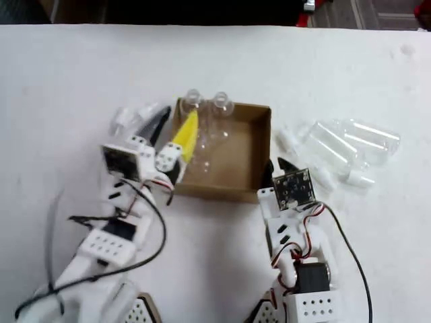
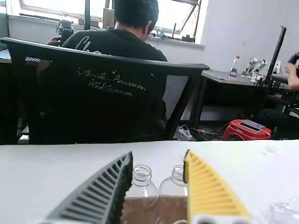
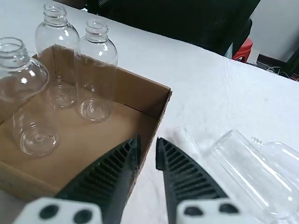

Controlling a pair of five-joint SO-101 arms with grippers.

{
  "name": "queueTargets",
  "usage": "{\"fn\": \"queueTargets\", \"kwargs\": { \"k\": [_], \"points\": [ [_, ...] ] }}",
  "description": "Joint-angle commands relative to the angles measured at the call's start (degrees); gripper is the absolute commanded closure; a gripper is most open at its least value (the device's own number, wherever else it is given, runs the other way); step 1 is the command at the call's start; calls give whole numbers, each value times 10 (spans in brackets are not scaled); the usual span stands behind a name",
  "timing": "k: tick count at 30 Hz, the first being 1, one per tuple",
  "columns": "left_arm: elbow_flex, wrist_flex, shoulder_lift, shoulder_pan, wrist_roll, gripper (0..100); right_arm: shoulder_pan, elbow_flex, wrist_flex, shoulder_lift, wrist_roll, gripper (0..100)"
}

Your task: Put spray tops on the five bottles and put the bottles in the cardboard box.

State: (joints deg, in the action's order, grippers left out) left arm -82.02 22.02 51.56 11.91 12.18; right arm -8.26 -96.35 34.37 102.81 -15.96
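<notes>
Behind the counter (image 1: 67, 67), a black mesh chair (image 2: 93, 93) and a desk (image 2: 233, 77) closed off the room. You had the left claw (image 2: 157, 156) spread wide and empty at one side of the cardboard box (image 1: 215, 190). Its grey and yellow fingers framed two bottle necks, probably lined up to steady one for capping. Your right claw (image 3: 147, 141) hung at the box's other side, nearly closed with a thin gap, gripping nothing.

Its wrist view gave you what the left one couldn't: three bottles (image 3: 96, 70) stood upright in the box, all bare-necked, so boxing looked ahead of capping. It also showed the loose bottles (image 3: 243, 158) lying on the counter beside the box. A small clear piece (image 3: 184, 137), possibly a spray top, lay between them and the box wall. From above you could see both arms flanking the box.
</notes>
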Motion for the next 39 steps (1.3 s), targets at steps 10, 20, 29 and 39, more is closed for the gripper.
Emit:
{"fn": "queueTargets", "kwargs": {
  "k": [10,20,29,39],
  "points": [
    [118,-543,349,-65,41,834,3,-4,-2,2,-7,956],
    [88,-498,232,-174,16,831,13,98,73,-4,-6,957],
    [164,-426,-34,-171,-45,832,15,307,95,-274,-3,959],
    [181,-421,-123,-191,-48,868,44,669,186,-729,-2,959]
  ]
}}
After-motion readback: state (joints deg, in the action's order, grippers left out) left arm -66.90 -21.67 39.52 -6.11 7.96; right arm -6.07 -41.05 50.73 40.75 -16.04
